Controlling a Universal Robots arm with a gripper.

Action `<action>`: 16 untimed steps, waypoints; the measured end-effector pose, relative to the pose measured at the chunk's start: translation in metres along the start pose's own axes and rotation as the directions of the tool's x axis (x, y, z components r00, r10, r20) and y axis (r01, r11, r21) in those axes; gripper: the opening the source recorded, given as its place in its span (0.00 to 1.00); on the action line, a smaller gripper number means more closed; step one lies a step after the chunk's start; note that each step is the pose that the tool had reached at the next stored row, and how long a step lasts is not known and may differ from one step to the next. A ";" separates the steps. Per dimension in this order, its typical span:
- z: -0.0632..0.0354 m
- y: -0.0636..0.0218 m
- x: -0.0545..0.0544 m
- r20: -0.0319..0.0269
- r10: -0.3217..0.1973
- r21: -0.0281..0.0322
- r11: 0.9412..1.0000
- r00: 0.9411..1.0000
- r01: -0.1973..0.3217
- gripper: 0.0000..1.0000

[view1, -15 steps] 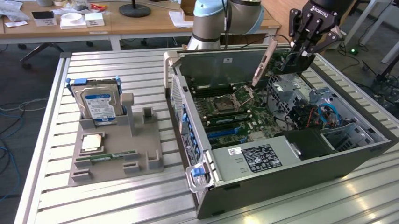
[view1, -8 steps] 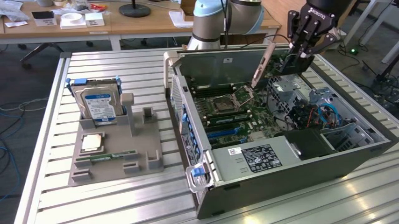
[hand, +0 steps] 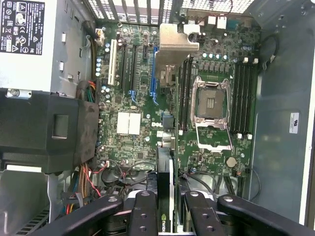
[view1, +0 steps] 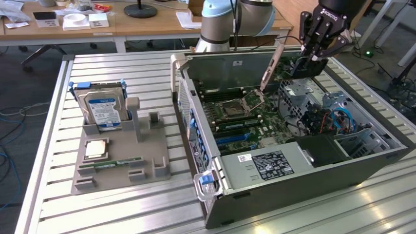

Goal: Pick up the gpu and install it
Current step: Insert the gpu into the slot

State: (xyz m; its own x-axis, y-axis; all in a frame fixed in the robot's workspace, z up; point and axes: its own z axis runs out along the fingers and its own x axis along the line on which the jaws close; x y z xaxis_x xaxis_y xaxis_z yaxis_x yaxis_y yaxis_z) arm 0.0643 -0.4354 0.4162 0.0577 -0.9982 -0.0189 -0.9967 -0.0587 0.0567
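Well, the gpu (view1: 273, 66) is up in the air over the open computer case (view1: 364, 168), pinched edge-on between the fingers of the gripper (view1: 305, 66). In the exterior view it hangs at about one o'clock from the processor socket (view1: 237, 105), tilted, with the case's raised side panel (view1: 227, 68) just behind it. From the wrist, the gpu (hand: 167, 187) runs as a narrow strip out of the closed gripper (hand: 170, 209), above the green motherboard (hand: 133, 147), between the blue slot (hand: 155, 73) and the socket (hand: 211, 105). Off at nine o'clock from the case, well apart, a grey holder (view1: 120, 156) carries a hard drive (view1: 104, 109) and a small green memory stick (view1: 117, 162) on the metal table (view1: 130, 209).
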 end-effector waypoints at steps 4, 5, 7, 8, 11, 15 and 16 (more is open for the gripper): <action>0.0000 0.0000 0.000 0.000 0.000 0.000 1.000 1.000 0.000 0.26; 0.0000 0.0000 0.000 0.000 0.000 0.000 1.000 1.000 0.000 0.26; 0.0000 0.0001 0.000 0.000 0.000 0.000 1.000 1.000 0.000 0.26; 0.0001 0.0004 0.000 0.000 0.000 0.000 1.000 1.000 0.000 0.26; 0.0017 0.0021 0.000 0.000 0.000 0.000 1.000 1.000 0.000 0.26; 0.0042 0.0041 0.000 0.000 0.000 0.001 1.000 1.000 0.000 0.26; 0.0046 0.0044 0.000 0.000 0.000 0.001 1.000 1.000 0.000 0.26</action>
State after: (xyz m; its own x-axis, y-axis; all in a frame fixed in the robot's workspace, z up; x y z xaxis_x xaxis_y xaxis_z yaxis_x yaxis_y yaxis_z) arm 0.0596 -0.4353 0.4119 0.0578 -0.9982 -0.0188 -0.9967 -0.0588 0.0560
